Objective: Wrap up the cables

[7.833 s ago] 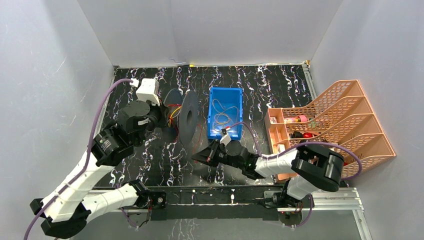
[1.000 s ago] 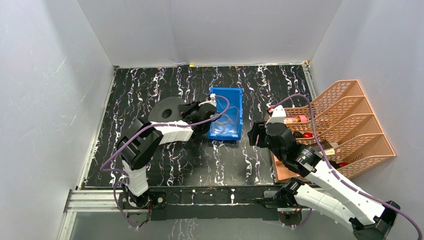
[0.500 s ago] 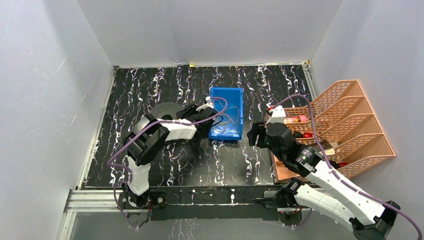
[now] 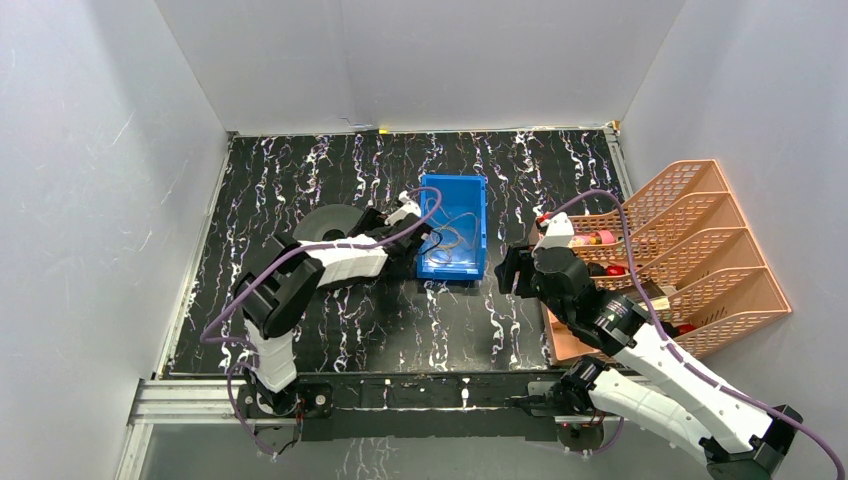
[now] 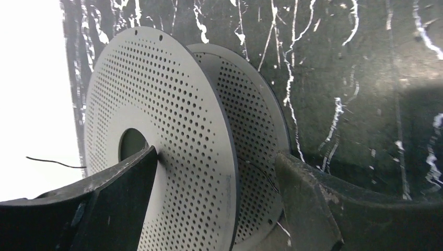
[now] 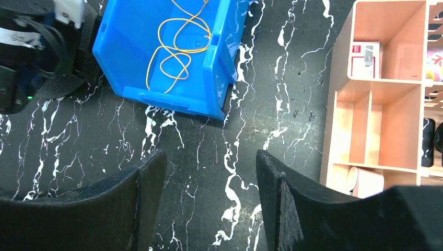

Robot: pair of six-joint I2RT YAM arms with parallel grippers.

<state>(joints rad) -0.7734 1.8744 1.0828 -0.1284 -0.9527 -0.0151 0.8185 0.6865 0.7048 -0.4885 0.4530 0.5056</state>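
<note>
The cables [image 6: 175,47] lie tangled in the blue bin [image 6: 172,100], right of the reel [image 5: 156,157]. The left gripper [image 5: 217,159] straddles a reel disc, jaws spread; the right gripper [image 6: 209,157] hangs spread, empty. Ungripped, the reel lies flat on one disc.

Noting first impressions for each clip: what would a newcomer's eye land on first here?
A bright blue bin sits in the middle of the black marbled table, with a thin yellow cable looped loosely inside it. Just left of the bin, a perforated grey spool lies between the open fingers of the left gripper. A peach mesh rack fills the right edge.
</note>
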